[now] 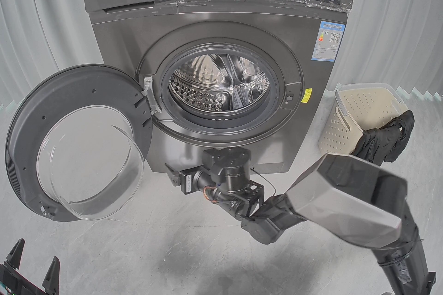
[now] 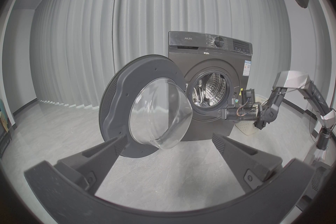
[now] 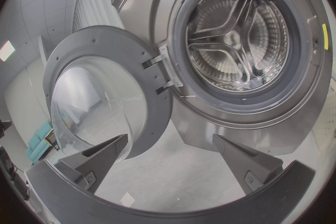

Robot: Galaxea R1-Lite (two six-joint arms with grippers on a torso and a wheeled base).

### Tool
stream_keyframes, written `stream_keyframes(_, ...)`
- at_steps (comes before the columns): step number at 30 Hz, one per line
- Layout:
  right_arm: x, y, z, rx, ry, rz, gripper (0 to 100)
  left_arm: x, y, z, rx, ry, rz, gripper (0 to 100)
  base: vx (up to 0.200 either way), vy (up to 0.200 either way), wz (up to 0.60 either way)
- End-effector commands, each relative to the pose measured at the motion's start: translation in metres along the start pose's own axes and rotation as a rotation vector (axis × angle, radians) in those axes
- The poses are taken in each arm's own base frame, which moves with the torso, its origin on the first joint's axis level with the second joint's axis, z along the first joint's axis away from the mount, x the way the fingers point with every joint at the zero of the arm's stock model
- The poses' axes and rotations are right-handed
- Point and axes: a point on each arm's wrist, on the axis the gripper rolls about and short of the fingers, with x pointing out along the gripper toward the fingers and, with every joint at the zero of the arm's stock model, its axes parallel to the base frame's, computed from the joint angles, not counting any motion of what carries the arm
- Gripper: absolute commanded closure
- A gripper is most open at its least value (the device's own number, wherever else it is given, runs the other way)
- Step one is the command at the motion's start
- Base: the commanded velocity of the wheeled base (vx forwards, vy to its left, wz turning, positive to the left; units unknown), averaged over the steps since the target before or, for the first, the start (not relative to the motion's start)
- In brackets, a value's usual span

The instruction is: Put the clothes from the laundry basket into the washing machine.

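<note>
The washer [image 1: 129, 33] mouth [image 1: 221, 84] is open, and the way into the drum is free from the front. The door [image 1: 78, 144] is swung wide to the left and stands out over the floor there, so it blocks an approach from that side. The right gripper [image 3: 168, 139] is low before the front panel, under the mouth. The basket [image 1: 337, 130] stands just beside the washer on the right, open at the top. A black cloth [image 1: 383, 141] hangs over its near rim, and the right arm's elbow is near it.
</note>
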Motion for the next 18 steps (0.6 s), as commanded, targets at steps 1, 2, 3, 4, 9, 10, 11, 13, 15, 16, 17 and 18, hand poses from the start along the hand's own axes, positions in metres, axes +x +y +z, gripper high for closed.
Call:
stream_keyframes(1,-0.099,-0.052,0.097,-0.008,-0.057,-0.127,0,0.0,0.0,-0.005,0.0,0.001,0.0,0,0.0,0.0,0.0)
stream_keyframes(2,-0.112,-0.058,0.1,-0.009,-0.048,-0.143,0,0.0,0.0,-0.005,-0.002,0.001,-0.001,0,0.0,0.0,0.0)
stream_keyframes(3,-0.128,-0.065,0.104,-0.009,-0.046,-0.164,0,0.0,0.0,-0.005,0.0,0.001,0.0,0,0.0,0.0,0.0)
stream_keyframes(4,-0.14,-0.071,0.109,-0.009,-0.051,-0.183,0,0.0,0.0,-0.005,-0.002,0.001,-0.001,0,0.0,0.0,0.0)
stream_keyframes(9,-0.204,-0.085,0.117,-0.044,-0.1,-0.243,0,0.0,0.0,-0.005,-0.002,0.001,-0.001,0,0.0,0.0,0.0)
stream_keyframes(10,-0.217,-0.088,0.118,-0.053,-0.112,-0.257,0,0.0,0.0,-0.005,-0.002,0.001,-0.001,0,0.0,0.0,0.0)
stream_keyframes(11,-0.227,-0.089,0.118,-0.062,-0.113,-0.265,0,0.0,0.0,-0.005,-0.002,0.001,-0.001,0,0.0,0.0,0.0)
stream_keyframes(13,-0.245,-0.091,0.118,-0.063,-0.121,-0.277,0,0.0,0.0,-0.005,-0.002,0.001,-0.001,0,0.0,0.0,0.0)
stream_keyframes(15,-0.259,-0.09,0.114,-0.059,-0.112,-0.283,0,0.0,0.0,-0.005,-0.002,0.001,-0.001,0,0.0,0.0,0.0)
stream_keyframes(16,-0.268,-0.089,0.113,-0.059,-0.11,-0.284,0,0.0,0.0,-0.005,-0.002,0.001,0.0,0,0.0,0.0,0.0)
stream_keyframes(17,-0.276,-0.088,0.113,-0.061,-0.115,-0.283,0,0.0,0.0,-0.005,-0.002,0.001,-0.001,0,0.0,0.0,0.0)
stream_keyframes(18,-0.284,-0.087,0.113,-0.061,-0.123,-0.283,0,0.0,0.0,-0.005,-0.002,0.001,-0.001,0,0.0,0.0,0.0)
